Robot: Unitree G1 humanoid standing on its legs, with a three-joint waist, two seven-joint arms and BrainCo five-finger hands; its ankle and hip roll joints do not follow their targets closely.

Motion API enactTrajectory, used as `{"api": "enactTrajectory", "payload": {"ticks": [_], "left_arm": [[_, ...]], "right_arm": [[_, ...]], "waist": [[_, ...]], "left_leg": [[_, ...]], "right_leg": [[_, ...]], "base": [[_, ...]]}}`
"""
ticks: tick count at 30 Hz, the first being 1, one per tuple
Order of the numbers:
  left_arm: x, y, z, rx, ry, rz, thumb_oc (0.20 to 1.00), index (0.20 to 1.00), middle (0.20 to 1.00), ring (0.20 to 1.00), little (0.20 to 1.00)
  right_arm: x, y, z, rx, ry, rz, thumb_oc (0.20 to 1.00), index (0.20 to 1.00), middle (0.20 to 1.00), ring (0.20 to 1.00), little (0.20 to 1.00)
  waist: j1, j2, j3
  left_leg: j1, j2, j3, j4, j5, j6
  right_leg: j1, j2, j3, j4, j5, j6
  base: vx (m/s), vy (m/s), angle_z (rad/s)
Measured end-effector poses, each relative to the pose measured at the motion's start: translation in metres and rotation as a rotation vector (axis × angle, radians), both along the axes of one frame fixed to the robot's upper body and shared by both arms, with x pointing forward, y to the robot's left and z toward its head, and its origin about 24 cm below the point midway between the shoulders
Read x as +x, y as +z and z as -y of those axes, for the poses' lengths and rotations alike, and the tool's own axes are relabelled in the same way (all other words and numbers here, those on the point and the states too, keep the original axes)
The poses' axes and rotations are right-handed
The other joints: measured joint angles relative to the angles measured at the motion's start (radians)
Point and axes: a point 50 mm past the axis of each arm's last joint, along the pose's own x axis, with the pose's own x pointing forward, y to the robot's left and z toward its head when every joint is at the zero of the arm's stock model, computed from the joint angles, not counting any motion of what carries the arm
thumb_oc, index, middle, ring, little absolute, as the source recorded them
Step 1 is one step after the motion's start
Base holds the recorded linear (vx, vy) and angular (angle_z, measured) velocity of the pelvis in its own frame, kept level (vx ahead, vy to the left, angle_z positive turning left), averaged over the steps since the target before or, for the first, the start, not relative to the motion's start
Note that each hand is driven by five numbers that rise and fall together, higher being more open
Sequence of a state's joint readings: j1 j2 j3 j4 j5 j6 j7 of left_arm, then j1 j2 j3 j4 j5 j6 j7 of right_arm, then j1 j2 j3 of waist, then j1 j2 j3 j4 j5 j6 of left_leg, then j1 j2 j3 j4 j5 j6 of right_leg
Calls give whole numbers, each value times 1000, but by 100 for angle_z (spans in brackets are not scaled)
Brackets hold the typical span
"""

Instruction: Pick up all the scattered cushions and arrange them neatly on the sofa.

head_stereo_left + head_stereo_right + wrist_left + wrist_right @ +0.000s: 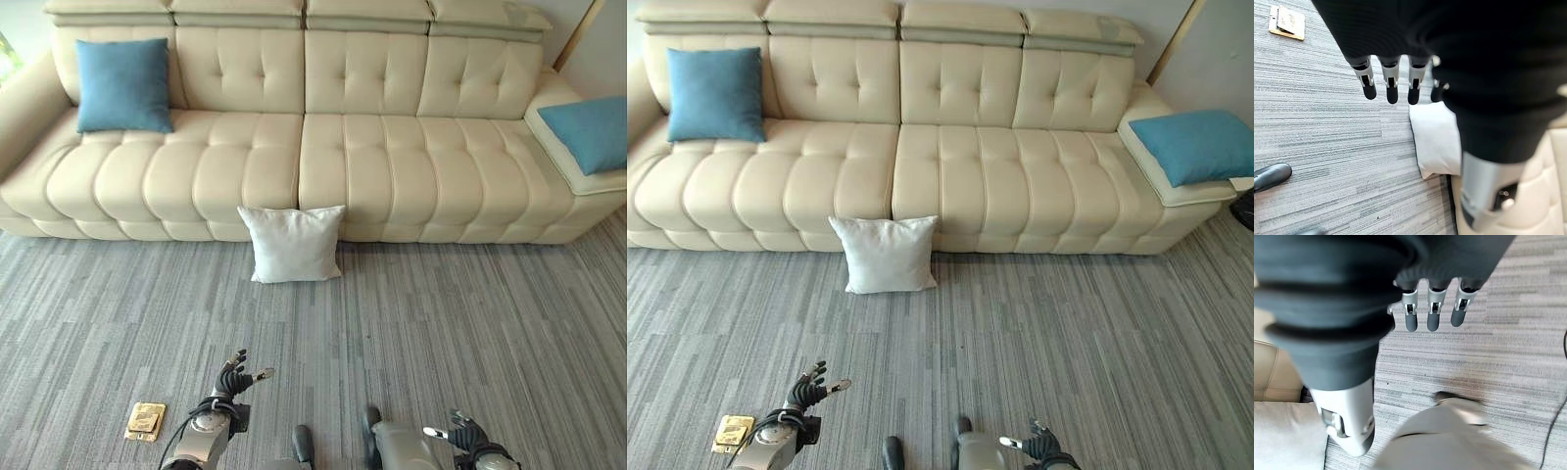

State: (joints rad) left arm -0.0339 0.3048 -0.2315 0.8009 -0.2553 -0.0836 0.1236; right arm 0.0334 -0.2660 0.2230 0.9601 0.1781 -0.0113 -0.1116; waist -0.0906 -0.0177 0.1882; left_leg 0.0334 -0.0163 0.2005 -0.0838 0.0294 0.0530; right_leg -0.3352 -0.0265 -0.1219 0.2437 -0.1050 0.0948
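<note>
A white cushion (292, 244) stands upright on its lower edge on the grey carpet (470, 333), leaning back against the front of the cream sofa (372, 166) just left of the seam between the two middle seats. Its broad face is turned out toward the robot and its top edge runs level along the sofa front; it looks nearly square, so no long axis can be made out.

A blue cushion (123, 85) stands upright at the left end of the sofa, propped against the backrest, face forward. A second blue cushion (1195, 145) lies flat on the wide armrest at the sofa's right end, one corner reaching toward the seats; its far side is cut off by the frame edge in the left eye view.

The left hand (235, 375) hangs low over the carpet, well short of the white cushion, its fingers (1392, 87) straight and spread, holding nothing. The right hand (1042, 446) is at the lower edge, partly cut off; its wrist view shows its fingers (1432, 316) straight and loose above bare carpet, empty.

A small brass floor plate (145, 421) sits in the carpet just left of the left arm; its details are too small to tell.
</note>
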Motion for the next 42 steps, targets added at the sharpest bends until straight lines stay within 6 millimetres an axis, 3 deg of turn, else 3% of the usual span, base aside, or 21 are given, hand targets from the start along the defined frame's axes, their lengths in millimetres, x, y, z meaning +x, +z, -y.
{"api": "enactTrajectory", "payload": {"ticks": [4,5,6,8,10,11,13,15,18,21,23,24,25,26,30,31,32,35,36,39,42], "left_arm": [[2,2,2,-6,-7,13,1000,1000,1000,1000,1000],[-1,0,5,-16,-5,7,1000,1000,1000,1000,1000],[-6,-3,8,-25,-3,-8,1000,1000,1000,1000,1000],[-8,-4,9,-35,-2,-8,1000,1000,1000,1000,1000],[-6,-3,10,-39,-3,-1,1000,1000,1000,1000,1000],[-6,-3,12,-44,-3,1,1000,1000,1000,1000,1000],[-3,-2,15,-52,-5,10,1000,1000,1000,1000,1000],[-1,-1,15,-54,-3,16,1000,1000,1000,1000,1000],[-1,0,15,-55,-3,17,1000,1000,1000,1000,1000],[-6,-3,13,-53,7,0,1000,1000,1000,1000,1000],[-6,-4,12,-52,12,-3,1000,1000,1000,1000,1000],[-6,-3,12,-52,12,-2,1000,1000,1000,1000,1000],[-7,-4,12,-51,13,-5,1000,1000,1000,1000,1000],[-9,-5,11,-50,16,-10,1000,1000,1000,1000,1000],[-13,-9,10,-49,31,-34,1000,1000,1000,1000,1000],[-14,-10,9,-47,34,-41,1000,1000,1000,1000,1000],[-14,-9,9,-47,32,-37,1000,1000,1000,1000,1000],[-10,-8,8,-41,31,-29,1000,1000,1000,1000,1000],[-7,-7,9,-43,29,-22,1000,1000,1000,1000,1000],[-8,-6,5,-16,13,-25,1000,1000,1000,1000,1000],[-7,-5,5,-13,9,-22,1000,1000,1000,1000,1000]], "right_arm": [[-12,-3,6,-20,-35,-31,1000,1000,1000,1000,1000],[-11,-3,10,-20,-65,-27,1000,1000,1000,1000,1000],[-15,-3,14,-24,-89,-36,1000,1000,1000,1000,1000],[-17,-4,17,-29,-99,-46,1000,1000,1000,1000,1000],[-14,-2,19,-31,-103,-37,1000,1000,1000,1000,1000],[-9,0,21,-37,-100,-23,1000,1000,1000,1000,1000],[3,5,26,-55,-90,10,1000,1000,1000,1000,1000],[8,7,27,-63,-84,23,1000,1000,1000,1000,1000],[7,7,27,-65,-84,14,1000,1000,1000,1000,1000],[10,8,27,-68,-83,18,1000,1000,1000,1000,1000],[9,7,28,-71,-84,10,1000,1000,1000,1000,1000],[7,6,30,-77,-89,0,1000,1000,1000,1000,1000],[5,5,31,-81,-92,-5,1000,1000,1000,1000,1000],[2,4,32,-87,-97,-17,1000,1000,1000,1000,1000],[-8,1,34,-94,-103,-51,1000,1000,1000,1000,1000],[-11,0,33,-93,-99,-62,1000,1000,1000,1000,1000],[-15,-2,32,-89,-96,-72,1000,1000,1000,1000,1000],[-14,-3,26,-73,-81,-71,1000,1000,1000,1000,1000],[-11,-3,24,-69,-78,-66,1000,1000,1000,1000,1000],[-9,-5,13,-43,-43,-64,1000,1000,1000,1000,1000],[-7,-6,4,-21,-32,-54,1000,1000,1000,1000,1000]], "waist": [[-28,-26,7],[-26,-13,11],[-36,12,-1],[-40,32,3],[-30,15,7],[-22,12,8],[-13,3,13],[-3,1,11],[4,-20,15],[35,-28,18],[51,-28,22],[53,-29,24],[54,-29,23],[60,-24,22],[70,-2,11],[69,1,5],[69,-3,0],[71,-30,-12],[71,-23,-10],[71,-22,-21],[68,-13,-16]], "left_leg": [[82,-45,-31,-3,-59,13],[108,-27,-29,7,-87,4],[112,-9,-42,23,-113,-8],[117,18,-50,144,-159,-60],[48,37,-57,384,-188,-93],[29,42,-61,426,-192,-101],[-25,46,-79,478,-187,-115],[-59,49,-85,433,-182,-121],[-78,39,-118,255,-153,-123],[-110,29,-210,69,-38,-129],[-163,34,-251,37,32,-136],[-183,34,-245,29,62,-129],[-201,33,-242,29,77,-131],[-208,36,-231,29,89,-122],[-209,58,-137,29,107,-100],[-175,53,-126,20,110,-80],[-166,36,-111,13,156,-26],[-147,-17,-100,4,133,13],[-131,-33,-102,4,108,35],[-91,-52,-101,4,88,44],[-69,-64,-125,4,73,61]], "right_leg": [[40,-20,-43,-124,113,-29],[46,-6,-43,-79,119,-67],[55,0,-46,-58,110,-60],[119,32,-45,-89,135,-95],[215,43,-35,-163,171,-158],[243,47,-22,-182,170,-170],[294,54,-8,-231,167,-176],[331,59,4,-260,177,-194],[403,70,50,-310,157,-173],[430,83,103,-326,151,-176],[453,94,122,-326,128,-171],[465,96,117,-326,137,-194],[478,95,128,-326,113,-175],[490,96,128,-326,114,-203],[527,85,155,-326,61,-161],[547,74,155,-326,37,-142],[555,58,158,-311,10,-118],[524,1,173,-224,-51,-57],[480,-6,179,-102,-76,-32],[305,-29,179,306,-133,36],[200,-52,179,367,-155,30]], "base": [[273,-102,31],[369,-151,22],[227,-126,17],[191,-136,21],[191,-99,-2],[195,-55,-21],[209,-14,-24],[240,25,-28],[248,40,-38],[240,36,-57],[202,75,-36],[147,82,-16],[349,204,-17],[279,162,-16],[353,225,-19],[258,183,18],[170,119,10],[173,146,5],[134,160,5],[84,93,7],[140,23,14]]}}
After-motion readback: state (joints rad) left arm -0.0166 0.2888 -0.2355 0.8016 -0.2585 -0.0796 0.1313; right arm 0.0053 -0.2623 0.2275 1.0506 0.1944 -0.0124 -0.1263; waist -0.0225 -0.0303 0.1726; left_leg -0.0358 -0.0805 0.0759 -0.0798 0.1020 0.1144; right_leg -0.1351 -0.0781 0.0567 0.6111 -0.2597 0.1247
